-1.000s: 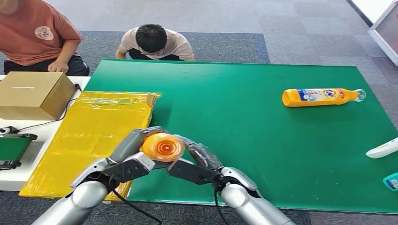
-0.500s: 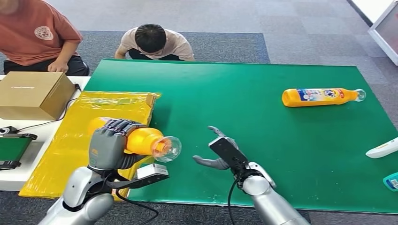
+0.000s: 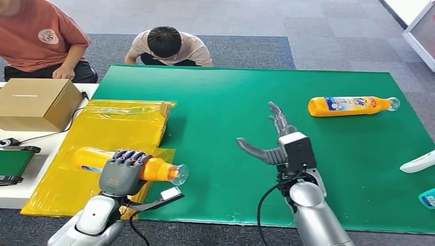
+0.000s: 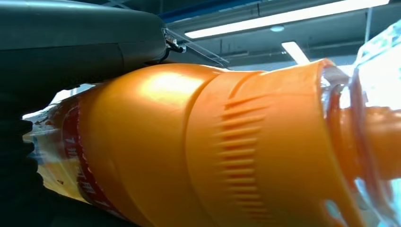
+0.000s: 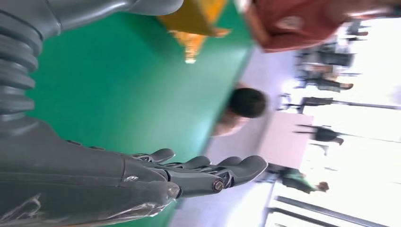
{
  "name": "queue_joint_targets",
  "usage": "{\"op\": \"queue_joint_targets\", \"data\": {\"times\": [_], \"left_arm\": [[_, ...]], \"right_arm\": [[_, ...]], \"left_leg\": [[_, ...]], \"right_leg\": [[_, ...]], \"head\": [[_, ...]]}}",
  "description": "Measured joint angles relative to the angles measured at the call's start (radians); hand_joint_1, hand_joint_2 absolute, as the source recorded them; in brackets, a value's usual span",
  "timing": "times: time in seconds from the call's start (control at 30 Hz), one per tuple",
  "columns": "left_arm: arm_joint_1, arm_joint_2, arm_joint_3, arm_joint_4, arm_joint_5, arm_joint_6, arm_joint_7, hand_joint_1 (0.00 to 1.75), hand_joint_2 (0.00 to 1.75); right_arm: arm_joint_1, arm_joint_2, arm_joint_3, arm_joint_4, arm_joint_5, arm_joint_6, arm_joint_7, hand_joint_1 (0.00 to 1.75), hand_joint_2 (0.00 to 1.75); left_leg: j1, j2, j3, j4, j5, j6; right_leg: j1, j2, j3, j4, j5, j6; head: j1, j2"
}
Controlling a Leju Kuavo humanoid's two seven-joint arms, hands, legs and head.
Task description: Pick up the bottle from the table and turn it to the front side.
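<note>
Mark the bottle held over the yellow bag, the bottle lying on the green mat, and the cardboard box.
held bottle (image 3: pixel 160 169), head view, orange neck.
lying bottle (image 3: pixel 349 106), head view, middle of its label.
cardboard box (image 3: pixel 32 95), head view, top face.

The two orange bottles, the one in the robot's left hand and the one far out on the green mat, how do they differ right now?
The held bottle is gripped by the left hand over the yellow sheet; the far bottle lies free on the green mat. The held one's label is mostly hidden by fingers; the far one's faces up. Both are orange, on their sides, clear caps pointing right.
</note>
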Motion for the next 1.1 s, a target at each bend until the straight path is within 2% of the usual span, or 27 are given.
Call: {"op": "queue_joint_targets", "data": {"times": [0.2,0.27,0.33,0.4,0.53,0.63,0.87,1.1], "left_arm": [[-0.046,0.0,0.038,0.135,-0.002,0.032,-0.044,1.75,1.75],[-0.058,0.0,0.043,0.149,-0.004,0.034,-0.045,1.37,1.75],[-0.068,0.003,0.043,0.156,-0.004,0.035,-0.026,0.5,1.75],[-0.078,0.012,0.032,0.158,-0.005,0.037,0.025,0.0,1.75],[-0.105,0.052,-0.032,0.158,-0.005,0.038,0.156,0.0,1.75],[-0.118,0.072,-0.08,0.158,-0.004,0.037,0.19,0.0,1.75],[-0.107,0.058,-0.086,0.171,0.003,-0.011,0.019,0.0,1.75],[-0.072,0.027,-0.04,0.154,0.005,-0.016,-0.038,0.0,1.75]], "right_arm": [[0.017,-0.019,0.056,-0.136,-0.021,0.012,-0.029,0.0,1.75],[0.025,-0.026,0.083,-0.166,-0.012,0.005,-0.034,0.0,1.75],[0.033,-0.033,0.109,-0.192,-0.001,-0.009,-0.036,0.0,1.75],[0.045,-0.042,0.128,-0.213,0.005,-0.022,-0.036,0.0,1.75],[0.075,-0.056,0.148,-0.239,0.005,-0.035,-0.036,0.0,1.75],[0.09,-0.061,0.153,-0.249,0.003,-0.036,-0.037,0.0,1.75],[0.112,-0.066,0.153,-0.297,0.006,-0.022,-0.049,0.0,1.75],[0.121,-0.068,0.153,-0.332,0.031,-0.016,-0.049,0.0,1.75]], "left_leg": [[0.0,0.0,0.0,0.0,0.0,0.0],[0.0,0.0,0.0,0.0,0.0,0.0],[0.0,0.0,0.0,0.0,0.0,0.0],[0.0,0.0,0.0,0.0,0.0,0.0],[0.0,0.0,0.0,0.0,0.0,0.0],[0.0,0.0,0.0,0.0,0.0,0.0],[0.0,0.0,-0.001,0.0,0.0,0.0],[0.0,0.0,-0.001,0.0,0.0,0.0]], "right_leg": [[0.0,0.0,0.0,0.0,0.0,0.0],[0.0,0.0,0.0,0.0,0.0,0.0],[0.0,0.0,0.0,0.0,0.0,0.0],[0.0,0.0,0.0,0.0,0.0,0.0],[0.0,0.0,0.0,0.0,0.0,0.0],[0.0,0.0,0.0,0.0,0.0,0.0],[0.0,0.0,0.0,0.0,0.0,0.0],[0.0,0.0,0.0,0.0,0.0,0.0]], "head": [[0.0,0.0],[0.0,0.0],[0.0,0.0],[0.0,0.0],[0.0,0.0],[0.0,0.0],[0.0,0.0],[0.0,0.0]]}}
